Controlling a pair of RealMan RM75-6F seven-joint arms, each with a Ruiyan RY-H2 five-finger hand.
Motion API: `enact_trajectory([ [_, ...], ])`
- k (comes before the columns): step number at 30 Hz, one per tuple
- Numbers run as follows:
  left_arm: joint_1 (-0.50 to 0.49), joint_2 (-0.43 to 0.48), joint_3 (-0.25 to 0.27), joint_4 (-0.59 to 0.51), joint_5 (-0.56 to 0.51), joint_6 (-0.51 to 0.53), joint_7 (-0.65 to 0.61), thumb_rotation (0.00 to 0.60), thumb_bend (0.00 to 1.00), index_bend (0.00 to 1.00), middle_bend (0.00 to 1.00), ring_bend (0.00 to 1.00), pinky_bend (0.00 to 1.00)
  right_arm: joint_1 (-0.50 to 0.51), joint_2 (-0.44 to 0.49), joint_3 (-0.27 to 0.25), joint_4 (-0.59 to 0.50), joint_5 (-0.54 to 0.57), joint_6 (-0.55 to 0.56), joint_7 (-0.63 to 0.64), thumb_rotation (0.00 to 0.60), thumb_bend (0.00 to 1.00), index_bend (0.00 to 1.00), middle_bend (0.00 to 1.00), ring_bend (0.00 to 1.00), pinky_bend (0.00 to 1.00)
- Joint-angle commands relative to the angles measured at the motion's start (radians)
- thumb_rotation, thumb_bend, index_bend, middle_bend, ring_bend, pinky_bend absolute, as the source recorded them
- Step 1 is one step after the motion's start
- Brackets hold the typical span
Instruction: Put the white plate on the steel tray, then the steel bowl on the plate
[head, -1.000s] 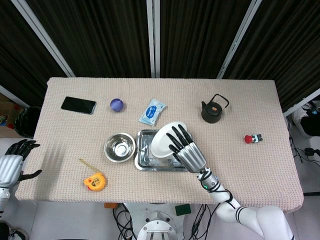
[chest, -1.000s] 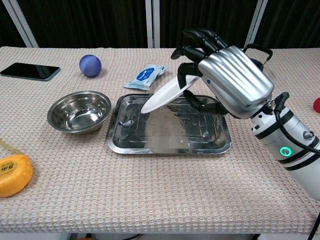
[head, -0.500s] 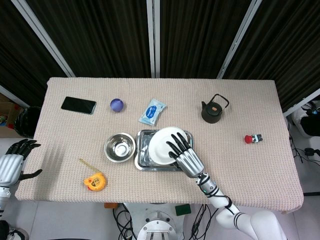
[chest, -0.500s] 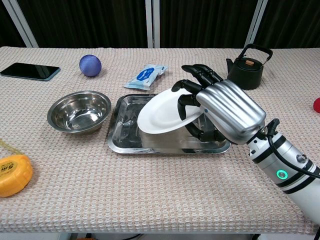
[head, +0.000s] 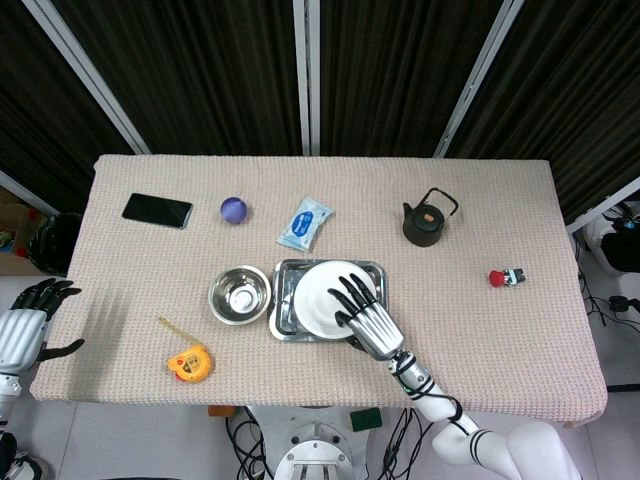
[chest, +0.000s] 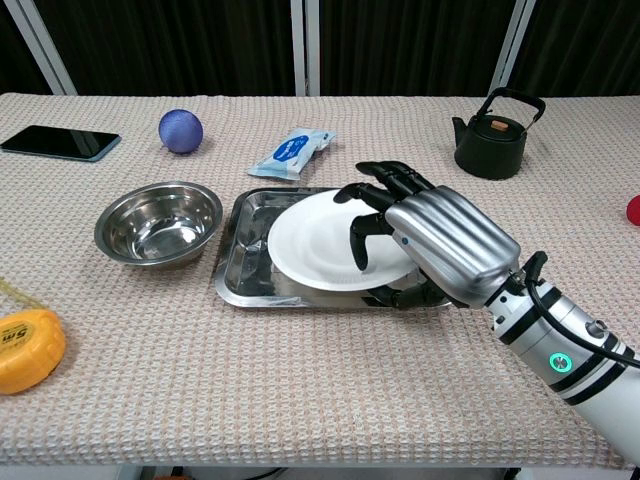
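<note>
The white plate (head: 318, 297) (chest: 318, 240) lies nearly flat over the steel tray (head: 284, 318) (chest: 243, 262), still slightly raised at its right side. My right hand (head: 365, 314) (chest: 432, 243) is letting go of the plate's right rim, fingers on top and thumb underneath. The steel bowl (head: 238, 294) (chest: 159, 221) stands empty on the cloth just left of the tray. My left hand (head: 26, 325) hangs off the table's left edge, fingers apart, holding nothing; the chest view does not show it.
A black kettle (head: 428, 218) (chest: 492, 136) stands back right. A wipes pack (head: 304, 223) (chest: 291, 152), a purple ball (head: 234, 209) (chest: 181, 130) and a phone (head: 157, 210) (chest: 57, 143) lie behind the tray. A yellow tape measure (head: 189, 361) (chest: 26, 348) sits front left, a red object (head: 506, 277) far right.
My right hand has lowered the plate from a steep tilt above the tray to almost flat on it. The left hand has stayed still.
</note>
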Motion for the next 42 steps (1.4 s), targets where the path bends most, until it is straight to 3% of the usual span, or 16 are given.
enact_trajectory([
  [1, -0.001, -0.001, 0.000, 0.002, -0.001, -0.002, -0.001, 0.600, 0.07, 0.25, 0.18, 0.10, 0.16, -0.002, 0.014, -0.003, -0.020, 0.009, -0.021, -0.010, 0.600, 0.19, 0.27, 0.08, 0.00, 0.00],
  [5, -0.001, -0.002, 0.001, 0.003, 0.000, -0.003, -0.001, 0.600, 0.07, 0.25, 0.18, 0.10, 0.16, -0.003, 0.061, 0.010, -0.127, 0.047, -0.082, -0.036, 0.600, 0.14, 0.06, 0.01, 0.00, 0.00],
  [7, -0.001, -0.002, 0.000, 0.003, 0.000, -0.002, -0.001, 0.600, 0.07, 0.25, 0.18, 0.10, 0.16, -0.001, 0.087, 0.016, -0.182, 0.054, -0.093, -0.052, 0.600, 0.12, 0.01, 0.00, 0.00, 0.00],
  [11, 0.000, 0.000, -0.001, -0.001, -0.002, 0.001, 0.002, 0.600, 0.07, 0.25, 0.18, 0.10, 0.16, 0.000, 0.147, 0.028, -0.302, 0.075, -0.123, -0.085, 0.600, 0.08, 0.00, 0.00, 0.00, 0.00],
  [18, 0.000, 0.011, -0.003, -0.017, -0.002, 0.005, 0.015, 0.600, 0.07, 0.25, 0.18, 0.10, 0.16, 0.038, 0.390, 0.093, -0.716, 0.249, -0.348, -0.254, 0.600, 0.01, 0.00, 0.00, 0.00, 0.00],
  [23, -0.002, 0.014, -0.004, -0.028, -0.003, -0.001, 0.024, 0.600, 0.07, 0.25, 0.18, 0.10, 0.16, 0.051, 0.523, 0.103, -0.889, 0.341, -0.424, -0.419, 0.600, 0.00, 0.00, 0.00, 0.00, 0.00],
  [29, -0.007, 0.020, -0.004, -0.042, -0.001, -0.004, 0.038, 0.600, 0.07, 0.25, 0.18, 0.10, 0.16, 0.065, 0.622, 0.111, -0.995, 0.466, -0.482, -0.516, 0.600, 0.00, 0.00, 0.00, 0.00, 0.00],
  [32, -0.008, 0.024, -0.005, -0.052, 0.001, 0.000, 0.047, 0.600, 0.07, 0.25, 0.18, 0.10, 0.16, 0.057, 0.650, 0.112, -1.022, 0.472, -0.466, -0.502, 0.600, 0.00, 0.00, 0.00, 0.00, 0.00],
  [35, -0.013, 0.032, -0.007, -0.065, 0.005, 0.001, 0.059, 0.600, 0.07, 0.25, 0.18, 0.10, 0.16, 0.023, 0.681, 0.103, -1.032, 0.402, -0.400, -0.425, 0.600, 0.00, 0.00, 0.00, 0.00, 0.00],
  [42, -0.087, 0.045, -0.009, -0.108, 0.107, 0.022, 0.089, 0.600, 0.07, 0.25, 0.19, 0.10, 0.16, -0.116, 0.741, 0.102, -0.956, 0.212, -0.093, -0.168, 0.600, 0.00, 0.00, 0.00, 0.00, 0.00],
])
